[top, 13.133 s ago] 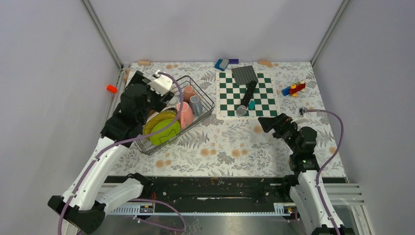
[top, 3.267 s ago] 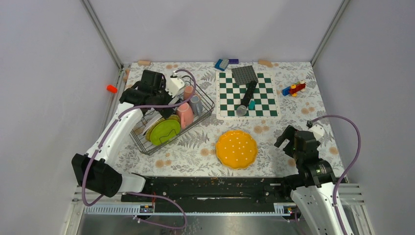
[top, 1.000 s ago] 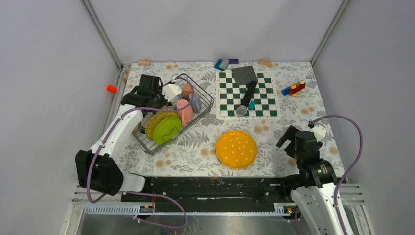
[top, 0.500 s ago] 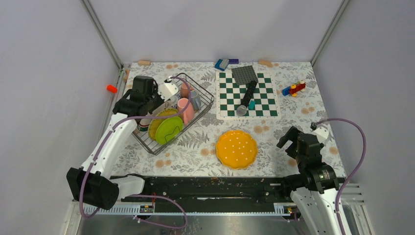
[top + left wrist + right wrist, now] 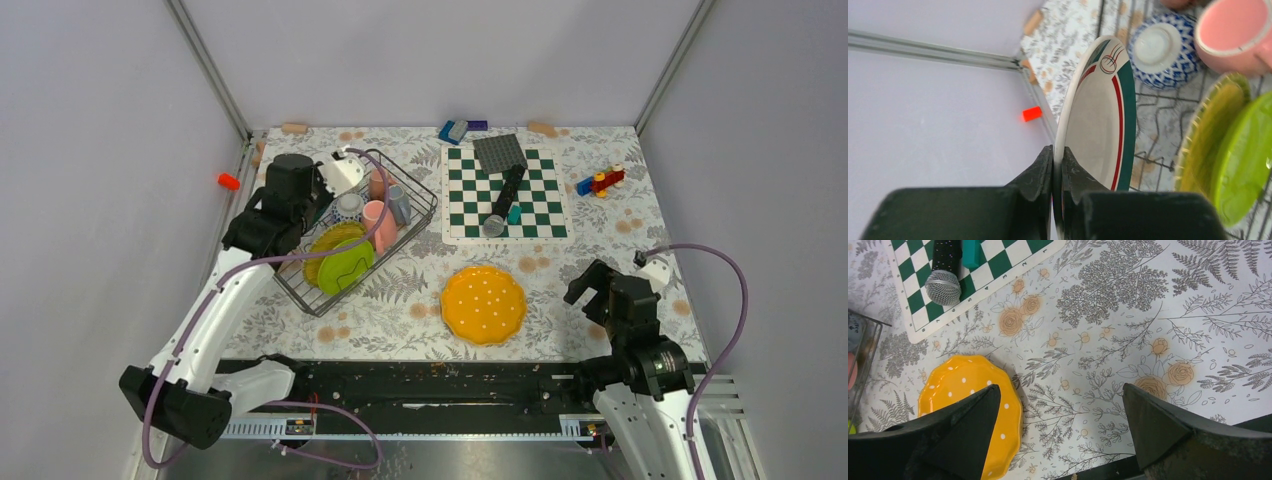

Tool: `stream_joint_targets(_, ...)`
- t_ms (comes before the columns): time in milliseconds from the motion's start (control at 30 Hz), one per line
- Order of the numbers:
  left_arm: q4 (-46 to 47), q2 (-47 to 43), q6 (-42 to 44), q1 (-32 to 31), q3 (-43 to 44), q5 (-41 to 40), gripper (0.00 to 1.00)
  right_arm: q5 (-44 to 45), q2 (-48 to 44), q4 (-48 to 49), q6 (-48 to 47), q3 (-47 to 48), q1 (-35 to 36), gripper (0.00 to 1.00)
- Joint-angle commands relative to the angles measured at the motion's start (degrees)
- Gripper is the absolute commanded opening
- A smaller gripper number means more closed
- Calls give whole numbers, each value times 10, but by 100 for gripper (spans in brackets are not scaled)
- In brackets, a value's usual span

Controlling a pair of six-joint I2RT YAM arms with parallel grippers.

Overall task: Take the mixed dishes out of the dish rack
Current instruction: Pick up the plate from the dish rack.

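Observation:
The dish rack point(image 5: 415, 215) stands at the table's left. It holds a lime-green plate point(image 5: 346, 268), a yellow plate point(image 5: 328, 243), a pink mug point(image 5: 375, 220), a grey mug point(image 5: 398, 203) and a blue patterned bowl point(image 5: 348, 207). My left gripper point(image 5: 1058, 162) is shut on the rim of a white plate point(image 5: 1098, 115) with a green-red rim, held on edge over the rack's left end; my left gripper point(image 5: 305, 215) hides it from above. The bowl point(image 5: 1160, 50) lies just beyond the plate. An orange dotted plate point(image 5: 484, 303) lies flat on the table. My right gripper point(image 5: 1059, 390) hangs open beside it, empty.
A green-white chessboard point(image 5: 505, 190) carries a microphone point(image 5: 503, 200), a grey baseplate point(image 5: 499, 151) and a teal block. Toy blocks point(image 5: 600, 182) lie at the back right, more blocks point(image 5: 455, 130) at the back edge. An orange block point(image 5: 229, 181) sits outside the left rail.
The left gripper has shut on the white plate, and the plates left in the rack have shifted only a little. The right arm has moved rightwards and towards the table's front edge.

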Motion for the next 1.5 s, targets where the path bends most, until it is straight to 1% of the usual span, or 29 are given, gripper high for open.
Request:
stream_joint_targets(0,136,-29,-17,-14,45,-105,0,-11,-22,24,-12,10,2,100)
stream_joint_targets(67,159,-32,-26,-20,54,-121,0,-12,-32,32,-12,7,2,99)
stream_joint_targets(133,175,-37,-46,-22,68,-115,0,-14,-41,42,-14,3,2,100)
stream_joint_targets(233,182,-53,-92,-26,87,-62,0,-10,-51,47,-18,4,2,100)
stream_joint_targets(367,192,-67,-185,-32,119,-12,0,-5,-64,50,-20,0,2,100)
stream_joint_targets(433,217,-85,-230,-33,119,30,0,-3,-78,66,-15,-12,2,100)
stream_joint_targets(533,270,-107,-313,-33,108,93,0,-11,-109,120,11,-39,2,100)
stream_joint_targets(667,338,-130,-417,-33,74,195,0,-36,-152,213,18,-81,2,100)
stream_joint_targets(733,380,-139,-490,-33,42,236,0,-64,-159,253,18,-98,2,100)
stream_joint_targets(800,427,-147,-544,-33,4,274,0,-107,-154,287,13,-115,2,100)
stream_joint_targets(833,447,-150,-574,-33,-14,282,0,-118,-148,303,11,-121,2,100)
stream_joint_targets(933,522,-161,-653,-33,-80,311,0,-191,-124,350,2,-138,2,100)
stream_joint_targets(1033,575,-167,-719,-33,-134,375,0,-266,-114,406,1,-158,2,100)
stream_joint_targets(1100,611,-162,-760,-34,-170,421,0,-302,-113,475,21,-187,2,100)
stream_joint_targets(1167,629,-152,-777,-39,-200,470,0,-328,-107,521,35,-208,2,100)
stream_joint_targets(1267,622,-140,-783,-58,-241,508,0,-345,-83,507,40,-199,2,100)
stream_joint_targets(1300,610,-138,-778,-66,-248,509,0,-356,-74,503,41,-195,2,100)
stream_joint_targets(1367,576,-135,-770,-80,-262,493,0,-393,-54,528,53,-196,2,100)
stream_joint_targets(1467,562,-133,-758,-97,-292,482,0,-453,-25,605,96,-215,2,100)
